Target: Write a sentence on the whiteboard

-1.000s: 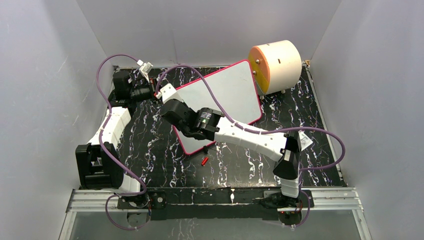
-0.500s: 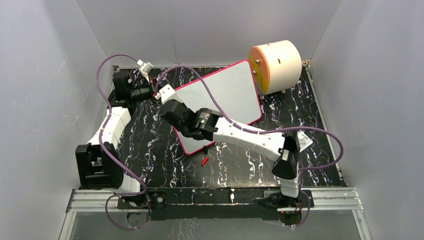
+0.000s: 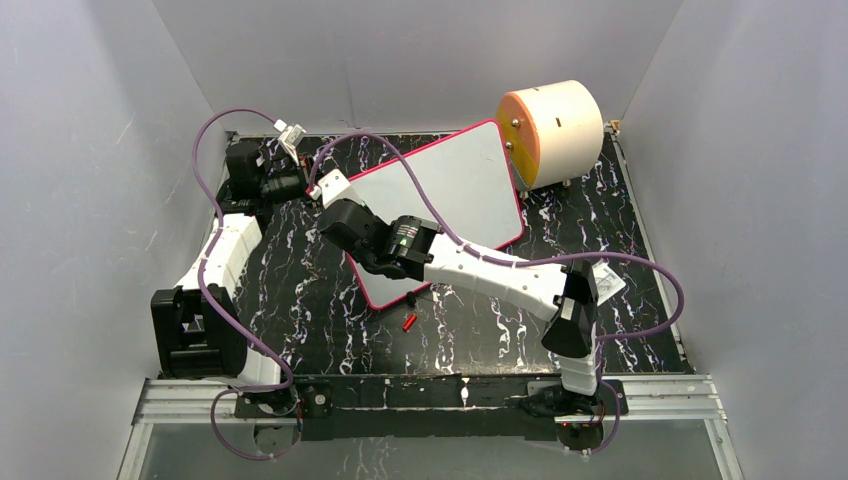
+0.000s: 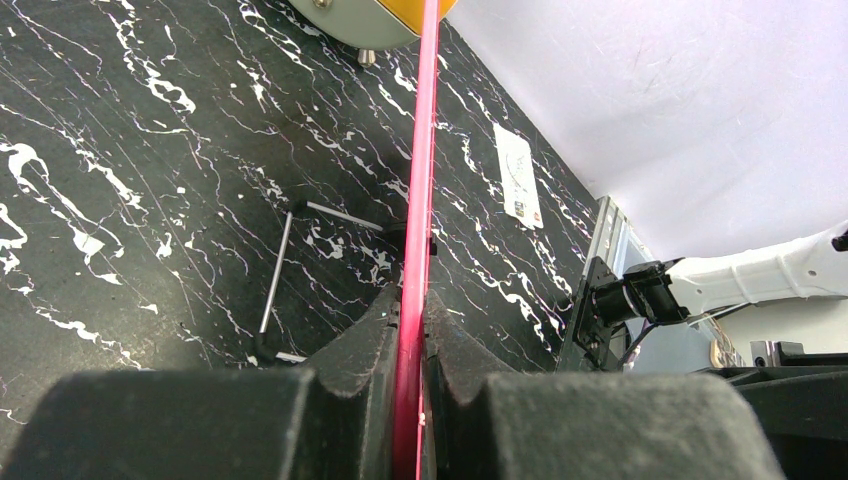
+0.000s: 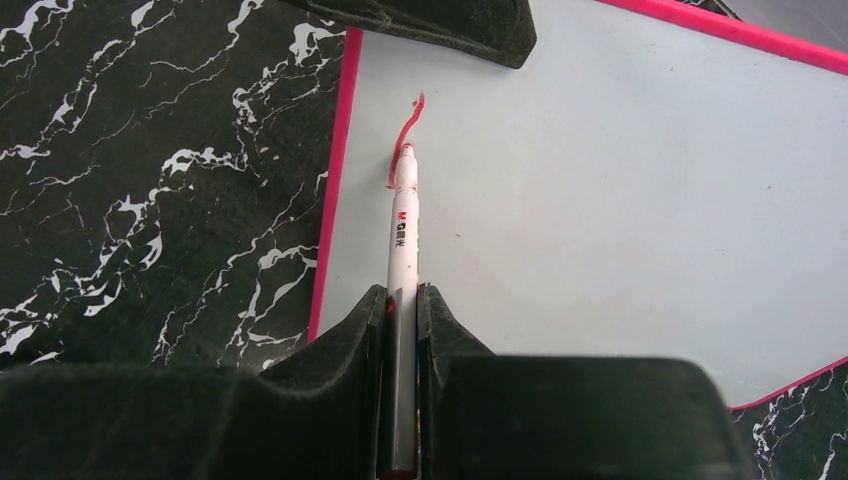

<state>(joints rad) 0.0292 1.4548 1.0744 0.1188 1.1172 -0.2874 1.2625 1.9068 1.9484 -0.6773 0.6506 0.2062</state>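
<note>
The whiteboard [image 3: 460, 190] is held tilted above the black marble table, white with a pink-red rim. My left gripper [image 3: 318, 188] is shut on its rim at the far-left corner; the left wrist view shows the pink edge [image 4: 420, 180] pinched between the fingers [image 4: 410, 310]. My right gripper [image 5: 402, 295] is shut on a white marker [image 5: 404, 230] whose tip touches the board [image 5: 620, 200] near its left edge. Of the sentence, only one short curved red stroke [image 5: 408, 125] shows above the tip. From above, the right gripper [image 3: 348, 228] hides the marker.
A cream cylinder with an orange face [image 3: 552, 130] stands at the board's far-right corner. A small red cap [image 3: 408, 322] lies on the table by the board's near corner. A thin metal stand [image 4: 275, 280] and a white label [image 4: 518, 185] lie on the table. Grey walls enclose three sides.
The right arm's forearm and elbow have crept slightly to the left. The left arm and the whiteboard have not moved.
</note>
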